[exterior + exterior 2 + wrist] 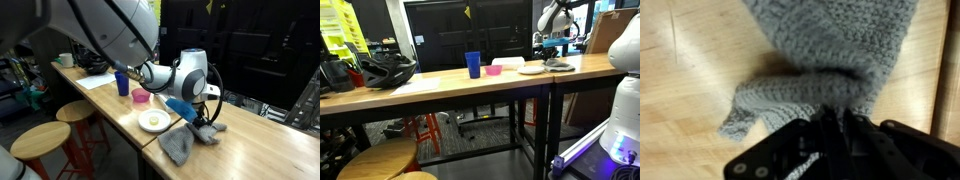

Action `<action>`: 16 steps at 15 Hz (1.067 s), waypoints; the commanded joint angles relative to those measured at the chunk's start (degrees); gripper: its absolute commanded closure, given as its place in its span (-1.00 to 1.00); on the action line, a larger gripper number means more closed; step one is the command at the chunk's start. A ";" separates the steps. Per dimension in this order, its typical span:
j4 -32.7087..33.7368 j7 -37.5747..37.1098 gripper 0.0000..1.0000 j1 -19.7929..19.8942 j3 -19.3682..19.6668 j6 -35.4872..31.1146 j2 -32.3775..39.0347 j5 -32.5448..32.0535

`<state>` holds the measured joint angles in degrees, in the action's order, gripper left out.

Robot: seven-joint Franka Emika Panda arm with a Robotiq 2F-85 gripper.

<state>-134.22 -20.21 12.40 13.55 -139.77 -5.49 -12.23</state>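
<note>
Tool [835, 117] grips the cloth [840, 45] by one fold, so the fabric bunches. Plate [153, 121] lies at its nine o'clock.

Light wood desk [255, 150], seen in an exterior view. White plate [153, 121] sits mid-desk. From the plate: pink bowl [141, 96] at 11 o'clock, blue cup [122, 83] beyond it, paper sheet [100, 80] at 10, grey knit cloth [178, 146] at 4. Black helmet [385, 70] lies past the cup.

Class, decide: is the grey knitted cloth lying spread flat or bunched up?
Bunched: the shut gripper pinches a fold of the crumpled cloth.
</note>
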 commanded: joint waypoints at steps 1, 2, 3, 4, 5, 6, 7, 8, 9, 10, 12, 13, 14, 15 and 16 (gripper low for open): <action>-3.43 -1.30 0.96 0.45 -1.98 3.03 -5.36 -1.07; -3.83 -1.66 0.96 0.44 -2.50 3.53 -6.07 -1.10; -4.18 -1.67 0.96 0.37 -3.02 4.11 -6.77 -0.81; -4.53 -1.92 0.96 0.32 -3.59 4.50 -7.32 -0.67; -4.71 -2.05 0.96 0.27 -4.13 5.00 -7.87 -0.49; -4.83 -2.09 0.96 0.19 -4.68 5.33 -8.14 -0.29; -4.85 -2.11 0.96 0.07 -5.18 5.64 -8.25 0.01; -4.77 -2.30 0.96 -0.05 -5.71 6.06 -8.26 0.16; -4.75 -2.53 0.96 -0.17 -6.24 6.38 -8.15 0.22; -4.72 -2.67 0.96 -0.27 -6.66 6.66 -8.04 0.30; -4.67 -3.22 0.96 -0.26 -7.26 6.89 -7.62 0.34; -4.67 -3.59 0.96 -0.08 -7.30 6.74 -7.19 0.38; -4.73 -3.87 0.96 0.19 -7.18 6.66 -6.88 0.31; -4.89 -4.16 0.96 0.47 -6.90 6.73 -6.67 0.42; -5.13 -4.37 0.96 0.81 -6.58 6.62 -6.40 0.46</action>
<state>-138.53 -23.20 12.36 6.69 -133.84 -11.67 -12.09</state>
